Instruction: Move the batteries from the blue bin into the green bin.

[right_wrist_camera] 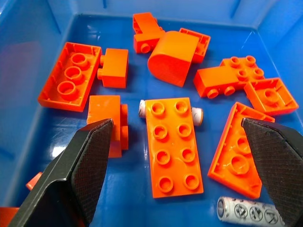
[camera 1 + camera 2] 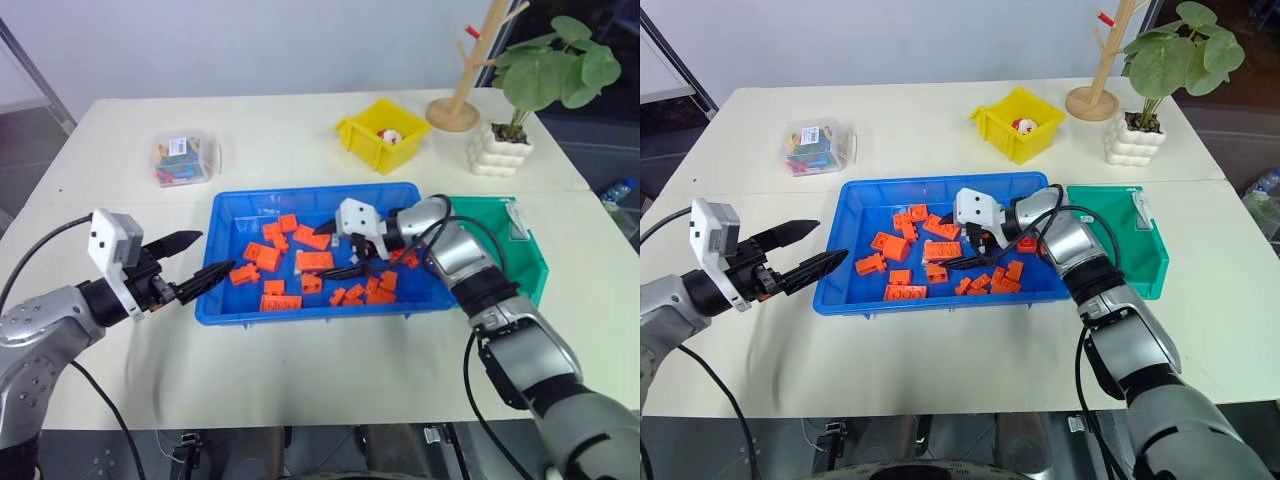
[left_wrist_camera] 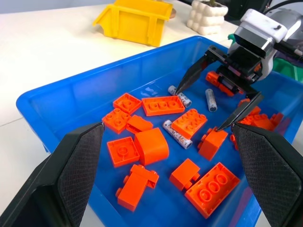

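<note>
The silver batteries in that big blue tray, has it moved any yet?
None visibly moved: the teal-green plastic bin looks empty. The right gripper hangs open over the shallow blue plastic tray, holding nothing. Three small silver metal batteries lie among orange plastic bricks.

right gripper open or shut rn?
Open. The right gripper hangs over the blue bin with its two fingers spread wide and nothing between them; batteries lie loose beneath.

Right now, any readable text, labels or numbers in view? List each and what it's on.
None can be read.
White label on the green bin: too small to read.
Label on the clear box of small items: blurred.
Printed marks on the battery in the blue bin: small symbols, not legible as words.
</note>
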Robot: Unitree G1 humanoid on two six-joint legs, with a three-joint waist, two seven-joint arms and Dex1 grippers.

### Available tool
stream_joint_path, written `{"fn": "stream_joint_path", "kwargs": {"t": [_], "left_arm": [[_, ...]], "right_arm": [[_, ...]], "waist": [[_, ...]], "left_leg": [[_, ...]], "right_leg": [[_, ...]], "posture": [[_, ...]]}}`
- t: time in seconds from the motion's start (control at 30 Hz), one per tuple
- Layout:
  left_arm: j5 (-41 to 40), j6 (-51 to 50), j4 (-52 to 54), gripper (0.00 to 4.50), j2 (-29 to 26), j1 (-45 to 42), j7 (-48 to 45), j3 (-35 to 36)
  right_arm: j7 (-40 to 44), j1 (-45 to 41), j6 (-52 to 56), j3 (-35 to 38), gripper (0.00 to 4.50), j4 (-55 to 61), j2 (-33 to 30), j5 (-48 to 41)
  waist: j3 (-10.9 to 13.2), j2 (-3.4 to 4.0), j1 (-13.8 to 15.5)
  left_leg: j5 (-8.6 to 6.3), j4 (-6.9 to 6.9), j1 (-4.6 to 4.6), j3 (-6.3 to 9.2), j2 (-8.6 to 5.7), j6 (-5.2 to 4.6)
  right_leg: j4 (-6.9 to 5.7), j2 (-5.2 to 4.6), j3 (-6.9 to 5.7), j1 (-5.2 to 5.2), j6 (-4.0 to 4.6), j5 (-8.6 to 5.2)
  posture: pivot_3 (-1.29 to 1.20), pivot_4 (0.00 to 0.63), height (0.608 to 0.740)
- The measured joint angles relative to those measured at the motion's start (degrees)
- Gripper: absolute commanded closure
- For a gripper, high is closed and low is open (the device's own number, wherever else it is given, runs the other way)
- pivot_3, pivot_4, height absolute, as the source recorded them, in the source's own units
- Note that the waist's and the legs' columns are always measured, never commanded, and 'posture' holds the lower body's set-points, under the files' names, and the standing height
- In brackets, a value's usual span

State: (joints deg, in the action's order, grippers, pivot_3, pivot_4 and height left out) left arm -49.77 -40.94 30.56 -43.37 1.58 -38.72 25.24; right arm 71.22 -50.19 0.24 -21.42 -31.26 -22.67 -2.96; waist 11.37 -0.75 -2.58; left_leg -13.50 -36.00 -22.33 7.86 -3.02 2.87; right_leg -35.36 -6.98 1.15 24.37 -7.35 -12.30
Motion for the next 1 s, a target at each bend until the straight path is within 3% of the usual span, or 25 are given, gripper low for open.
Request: {"fn": "stream_joint_path", "kwargs": {"t": [0.23,0.4,0.63,1.0], "left_arm": [[0.0,0.1,0.1,0.0,0.6,0.1,0.4,0.1],[-0.1,0.2,0.8,0.0,0.9,0.5,0.6,0.1],[-0.2,0.2,0.8,0.0,0.8,0.6,1.1,0.1],[-0.6,0.2,0.9,0.0,0.8,0.6,1.6,0.3]], "right_arm": [[-0.1,-1.2,-1.6,0.4,0.05,-2.7,1.1,0.8],[-0.2,-2.1,6.8,3.2,0.05,-3.9,1.8,-0.9],[0.7,-2.4,9.1,4.5,0.05,-3.8,1.4,-1.1],[2.5,0.9,3.5,3.2,0.05,-0.7,1.0,0.7]], "waist": [[0.0,-0.01,-0.1],[0.0,0.0,0.0],[0.0,0.0,-0.1],[0.0,0.0,0.0]], "left_leg": [[0.0,0.01,0.07,-0.01,0.06,0.0],[0.0,0.02,0.04,0.0,0.08,0.0],[0.0,0.04,0.03,0.0,0.09,0.0],[0.0,0.03,0.05,0.0,0.1,0.01]], "right_leg": [[-0.02,0.09,0.03,-0.03,0.06,0.03],[-0.01,0.1,0.04,-0.02,0.07,0.03],[-0.01,0.12,0.04,0.0,0.07,0.04],[-0.03,0.13,0.04,0.0,0.07,0.04]], "posture": [[0.0,0.15,0.74],[0.0,0.15,0.74],[0.0,0.15,0.74],[0.0,0.15,0.74]]}}
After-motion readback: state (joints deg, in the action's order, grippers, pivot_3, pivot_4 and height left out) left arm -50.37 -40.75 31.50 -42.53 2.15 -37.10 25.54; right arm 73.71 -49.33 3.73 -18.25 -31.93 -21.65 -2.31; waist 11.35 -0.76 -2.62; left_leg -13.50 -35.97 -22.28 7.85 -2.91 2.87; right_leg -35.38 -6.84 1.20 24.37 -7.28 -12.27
